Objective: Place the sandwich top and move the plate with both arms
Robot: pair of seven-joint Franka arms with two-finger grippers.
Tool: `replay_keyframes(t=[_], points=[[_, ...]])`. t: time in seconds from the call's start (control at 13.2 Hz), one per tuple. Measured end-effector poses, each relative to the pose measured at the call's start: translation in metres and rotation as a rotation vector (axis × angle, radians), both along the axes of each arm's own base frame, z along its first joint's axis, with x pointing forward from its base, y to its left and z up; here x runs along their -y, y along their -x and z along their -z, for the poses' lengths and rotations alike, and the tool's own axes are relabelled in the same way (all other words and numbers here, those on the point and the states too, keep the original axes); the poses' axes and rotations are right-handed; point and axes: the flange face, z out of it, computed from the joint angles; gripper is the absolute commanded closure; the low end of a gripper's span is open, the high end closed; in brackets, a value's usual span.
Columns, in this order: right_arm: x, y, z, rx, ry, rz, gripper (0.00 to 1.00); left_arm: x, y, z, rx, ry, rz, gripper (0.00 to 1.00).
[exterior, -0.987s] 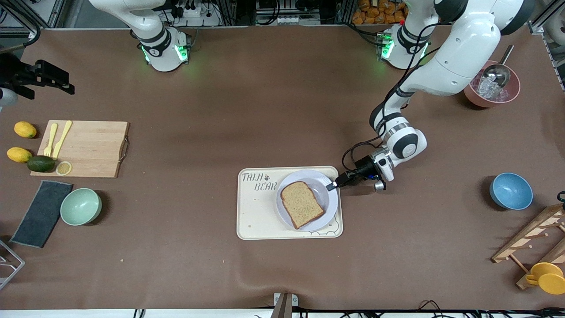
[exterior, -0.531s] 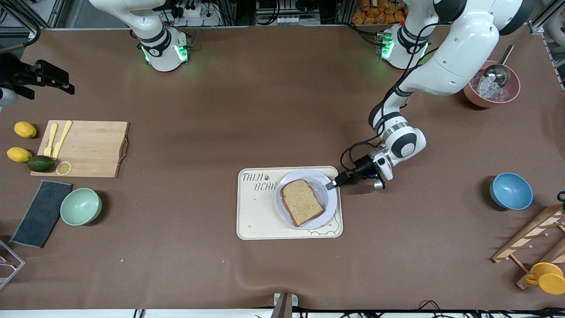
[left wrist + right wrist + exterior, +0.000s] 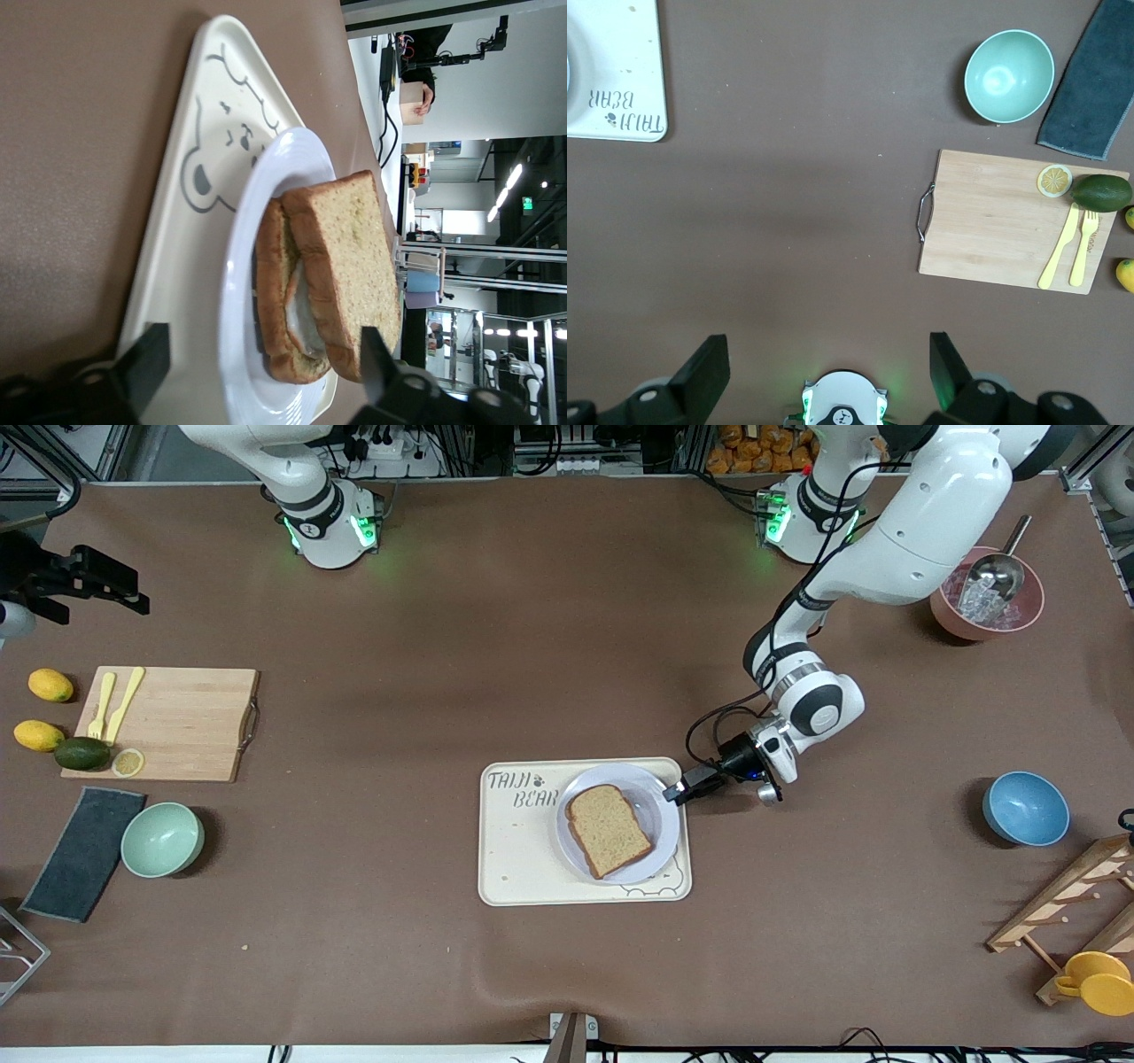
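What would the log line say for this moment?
sandwich top: on sandwich | plate: on bear tray | left claw: open, at plate rim

The sandwich top [image 3: 608,829] is a light-brown wholemeal slice with a darker crust, one end rounded (the rounded end points away from the front camera). It lies flat on another slice [image 3: 282,292], a pale filling showing between them in the left wrist view. The stack sits on the plate [image 3: 660,849], small, round and pale lavender-white. The plate rests on a cream tray [image 3: 523,859], at the end toward the left arm.
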Motion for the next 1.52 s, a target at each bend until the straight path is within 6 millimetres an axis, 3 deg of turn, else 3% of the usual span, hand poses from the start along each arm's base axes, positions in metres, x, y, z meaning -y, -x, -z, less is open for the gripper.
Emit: replay_keyframes(t=[0.76, 1.52], points=[[0.001, 0.0, 0.0, -0.002, 0.0, 0.002, 0.0, -0.011, 0.0, -0.037, 0.025, -0.097, 0.001, 0.0], [0.007, 0.002, 0.001, -0.015, 0.0, 0.014, 0.0, -0.033, -0.029, -0.117, 0.021, -0.274, 0.179, 0.0]])
